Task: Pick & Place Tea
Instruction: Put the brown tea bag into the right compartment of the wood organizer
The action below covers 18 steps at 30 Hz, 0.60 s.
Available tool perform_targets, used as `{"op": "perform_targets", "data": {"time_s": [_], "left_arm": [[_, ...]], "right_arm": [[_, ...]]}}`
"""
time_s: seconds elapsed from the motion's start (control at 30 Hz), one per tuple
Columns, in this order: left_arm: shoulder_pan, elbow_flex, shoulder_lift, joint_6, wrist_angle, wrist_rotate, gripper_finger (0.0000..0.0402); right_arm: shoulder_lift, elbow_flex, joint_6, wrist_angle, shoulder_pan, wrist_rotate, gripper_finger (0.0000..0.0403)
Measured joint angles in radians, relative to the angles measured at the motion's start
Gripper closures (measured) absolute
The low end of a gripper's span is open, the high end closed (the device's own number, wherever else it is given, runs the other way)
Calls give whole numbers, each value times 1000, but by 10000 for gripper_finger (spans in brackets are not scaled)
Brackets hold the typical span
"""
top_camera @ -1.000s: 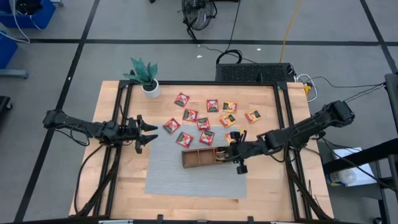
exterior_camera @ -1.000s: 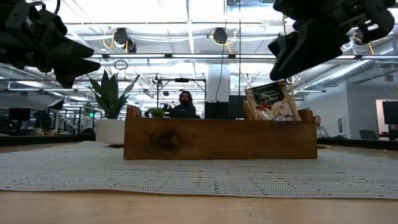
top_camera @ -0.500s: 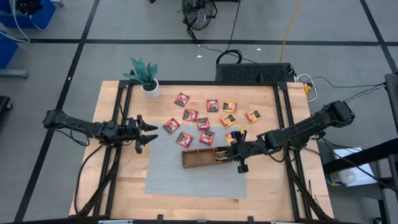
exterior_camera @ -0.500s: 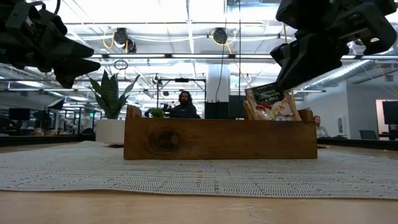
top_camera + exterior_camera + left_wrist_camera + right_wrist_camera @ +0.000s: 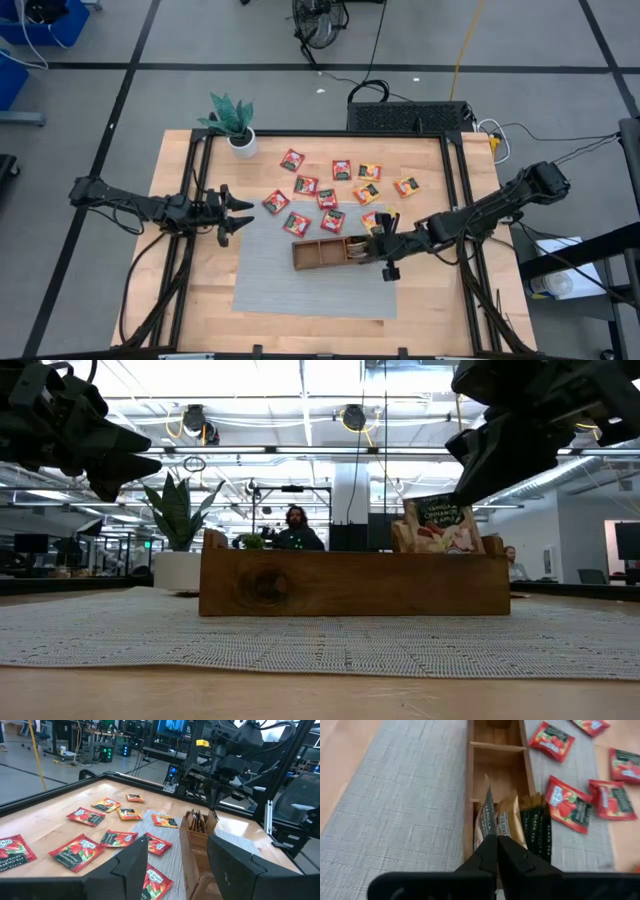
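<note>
The brown wooden tray lies on a grey mat, and several sachets stand on edge in its right-hand compartment. My right gripper is over that compartment, shut on a vanilla tea sachet that sticks up above the tray wall. Several red and orange-yellow sachets lie flat on the mat and table beyond the tray. My left gripper hovers open at the mat's left edge, touching nothing. My right gripper pinches the vanilla sachet by its upper edge between the two shut fingers, coming from above and slanting in from the table's right. The sachet stands nearly upright, its lower part inside the tray's right compartment among the other sachets.
A potted plant stands at the table's far left corner. The grey mat has bare room on the tray's near side. The tray's middle and left compartments show no sachets. People sit in the room beyond the table.
My right gripper has shifted a little toward the table's right edge and closed. The vanilla sachet has gone with it, from leaning left to nearly upright at the tray's right end.
</note>
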Motion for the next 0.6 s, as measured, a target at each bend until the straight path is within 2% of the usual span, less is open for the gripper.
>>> {"op": "perform_targets", "data": {"time_s": [0.2,0.47,0.6], "left_arm": [[0,0,0,0,0,0,197],[0,0,0,0,0,0,197],[0,0,0,0,0,0,197]], "right_arm": [[0,-24,88,10,28,42,403],[0,-168,156,214,30,60,403],[0,-182,150,250,30,53,403]]}}
